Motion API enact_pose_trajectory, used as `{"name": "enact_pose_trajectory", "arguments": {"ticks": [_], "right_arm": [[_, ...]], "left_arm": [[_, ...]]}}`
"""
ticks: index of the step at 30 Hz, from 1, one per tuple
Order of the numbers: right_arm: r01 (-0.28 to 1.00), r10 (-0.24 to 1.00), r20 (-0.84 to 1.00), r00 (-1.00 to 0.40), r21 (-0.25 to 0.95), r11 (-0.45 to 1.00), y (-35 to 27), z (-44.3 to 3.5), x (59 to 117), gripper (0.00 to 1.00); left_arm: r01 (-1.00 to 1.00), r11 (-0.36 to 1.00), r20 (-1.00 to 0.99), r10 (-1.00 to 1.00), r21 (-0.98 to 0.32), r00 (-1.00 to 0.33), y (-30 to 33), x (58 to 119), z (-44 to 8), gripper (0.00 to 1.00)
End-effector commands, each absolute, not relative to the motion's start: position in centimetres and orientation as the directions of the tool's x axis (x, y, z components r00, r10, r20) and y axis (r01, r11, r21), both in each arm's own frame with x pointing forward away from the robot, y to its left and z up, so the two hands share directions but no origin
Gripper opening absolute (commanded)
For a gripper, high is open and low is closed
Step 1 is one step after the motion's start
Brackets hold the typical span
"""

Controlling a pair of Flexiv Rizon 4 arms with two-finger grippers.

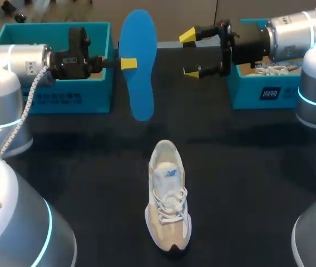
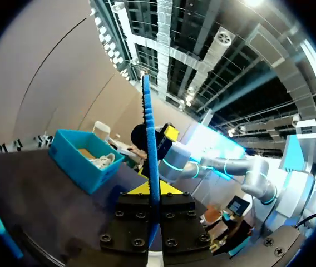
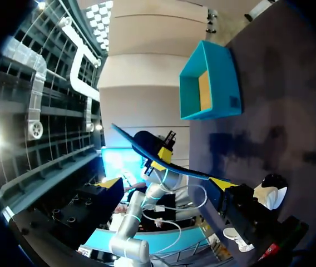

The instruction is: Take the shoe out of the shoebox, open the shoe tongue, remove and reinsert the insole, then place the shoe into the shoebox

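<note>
The flat blue foam insole (image 1: 137, 61) is out of the shoe and up in the air over the far half of the black table (image 1: 91, 167). It is pinched at one long edge by the left gripper (image 1: 127, 63), whose yellow tips are closed tight on it. In the left wrist view it rises edge-on from between the fingers. Below it and nearer the robot, the cream mesh sneaker with white laces (image 1: 169, 200) lies alone on the table, well apart from the insole, with its toe towards the robot and its heel opening towards the far side.

The right gripper (image 1: 189, 54) hangs just beside the insole on the other side, jaws spread wide and holding nothing. One open teal cardboard shoebox (image 1: 52, 94) stands on the far left and another (image 1: 258, 94) on the far right.

As I read it, putting the insole back is the step in hand. The insole's broader end looks to point away from the shoe's toe, so I would turn it first. The free right gripper could then steady the heel or hold the tongue back. The insole wants to go in toe-end first at a shallow slant, sliding forward without buckling.
</note>
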State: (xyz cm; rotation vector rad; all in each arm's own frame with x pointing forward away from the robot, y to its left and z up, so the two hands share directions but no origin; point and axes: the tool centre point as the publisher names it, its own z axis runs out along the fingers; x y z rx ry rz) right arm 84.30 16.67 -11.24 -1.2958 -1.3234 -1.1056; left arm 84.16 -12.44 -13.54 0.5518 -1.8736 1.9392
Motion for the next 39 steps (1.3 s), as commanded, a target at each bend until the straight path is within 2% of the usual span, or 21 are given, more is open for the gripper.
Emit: {"name": "enact_pose_trajectory", "arguments": {"ticks": [1, 3, 5, 7, 20, 27, 29, 30, 39], "right_arm": [[0.999, 0.147, 0.989, 0.008, -0.012, 0.031, 16.9, -11.3, 84.3, 1.0], [0.999, 0.147, 0.989, 0.008, -0.012, 0.031, 16.9, -11.3, 84.3, 1.0], [0.999, 0.147, 0.989, 0.008, -0.012, 0.031, 16.9, -11.3, 84.3, 1.0], [0.999, 0.147, 0.989, 0.008, -0.012, 0.031, 16.9, -11.3, 84.3, 1.0], [0.999, 0.147, 0.989, 0.008, -0.012, 0.031, 16.9, -11.3, 84.3, 1.0], [0.999, 0.147, 0.989, 0.008, -0.012, 0.031, 16.9, -11.3, 84.3, 1.0], [0.999, 0.147, 0.989, 0.008, -0.012, 0.031, 16.9, -11.3, 84.3, 1.0], [0.999, 0.147, 0.989, 0.008, -0.012, 0.031, 16.9, -11.3, 84.3, 1.0], [0.999, 0.147, 0.989, 0.008, -0.012, 0.031, 16.9, -11.3, 84.3, 1.0]], "left_arm": [[0.052, -0.106, -0.053, 0.009, -0.993, -0.999, -11.6, 84.1, -12.5, 0.0], [0.159, -0.131, -0.165, 0.039, -0.979, -0.986, -10.9, 84.9, -12.3, 0.0], [0.31, -0.097, -0.319, 0.095, -0.946, -0.943, -10.5, 85.3, -12.2, 0.0], [0.558, -0.091, -0.565, 0.158, -0.825, -0.81, -10.0, 85.4, -12.6, 0.0], [0.558, -0.091, -0.565, 0.158, -0.825, -0.81, -10.0, 85.4, -12.6, 0.0], [0.819, -0.16, -0.834, 0.078, -0.551, -0.546, -9.7, 85.6, -12.6, 0.0], [0.888, -0.124, -0.897, 0.055, -0.443, -0.44, -10.0, 85.9, -12.5, 0.0], [0.894, -0.086, -0.898, 0.031, -0.441, -0.44, -10.1, 86.1, -12.1, 0.0], [0.894, -0.086, -0.898, 0.031, -0.441, -0.44, -10.1, 86.1, -12.1, 0.0]]}}
